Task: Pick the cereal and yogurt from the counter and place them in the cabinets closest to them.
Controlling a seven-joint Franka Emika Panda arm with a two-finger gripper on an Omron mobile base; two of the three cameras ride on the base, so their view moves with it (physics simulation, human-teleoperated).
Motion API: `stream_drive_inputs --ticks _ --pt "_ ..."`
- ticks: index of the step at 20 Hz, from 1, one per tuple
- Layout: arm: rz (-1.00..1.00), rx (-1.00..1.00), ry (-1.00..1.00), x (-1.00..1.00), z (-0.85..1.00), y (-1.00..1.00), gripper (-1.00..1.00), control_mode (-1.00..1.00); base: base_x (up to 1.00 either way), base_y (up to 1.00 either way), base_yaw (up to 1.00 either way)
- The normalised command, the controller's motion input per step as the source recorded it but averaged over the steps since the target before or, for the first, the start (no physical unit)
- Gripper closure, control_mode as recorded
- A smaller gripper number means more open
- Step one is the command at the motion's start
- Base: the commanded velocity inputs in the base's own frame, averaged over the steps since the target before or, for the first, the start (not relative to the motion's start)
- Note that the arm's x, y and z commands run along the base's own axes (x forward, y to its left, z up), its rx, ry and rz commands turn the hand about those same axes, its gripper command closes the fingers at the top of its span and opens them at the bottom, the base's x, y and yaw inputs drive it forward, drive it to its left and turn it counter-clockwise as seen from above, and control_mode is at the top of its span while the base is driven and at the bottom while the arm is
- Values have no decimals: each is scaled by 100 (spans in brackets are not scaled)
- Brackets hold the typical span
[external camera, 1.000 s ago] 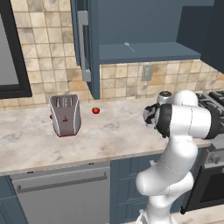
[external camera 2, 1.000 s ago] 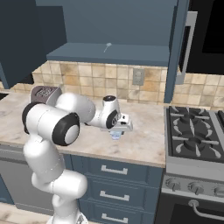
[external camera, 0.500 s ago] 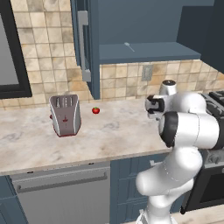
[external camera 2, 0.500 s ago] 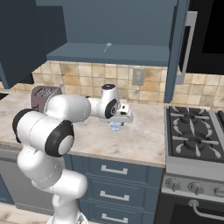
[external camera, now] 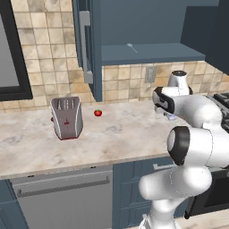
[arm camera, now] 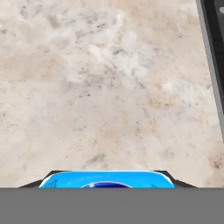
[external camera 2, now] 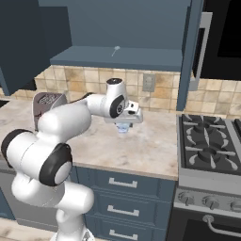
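Overhead — gripper [external camera 2: 123, 125] closed on the yogurt [external camera 2: 123, 126], lifted clear of the counter [external camera 2: 141, 146], below the open cabinets [external camera 2: 117, 57]. In the hand view, yogurt's blue top [arm camera: 106, 179] wedged between the dark finger tips [arm camera: 31, 184] — marbled stone beneath.

Both base cameras are looking forward and down from behind the arm, at seven and five o'clock, sharing the counter [external camera: 116, 134]. The hand camera is pointing straight down, hovering close over it.
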Motion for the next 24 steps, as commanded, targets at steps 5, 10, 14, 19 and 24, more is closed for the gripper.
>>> stream_drive_inputs --ticks 5,10,14,19,24 --pt "0 0 -4 -37 58 0 100 -100 0 0 0" --pt "0 0 -3 -30 65 0 100 -100 0 0 0" --pt "0 0 -4 -25 68 0 100 -100 0 0 0" --pt "0 0 -4 -17 75 4 100 -100 0 0 0" --pt "0 0 -3 -12 74 6 100 -100 0 0 0"
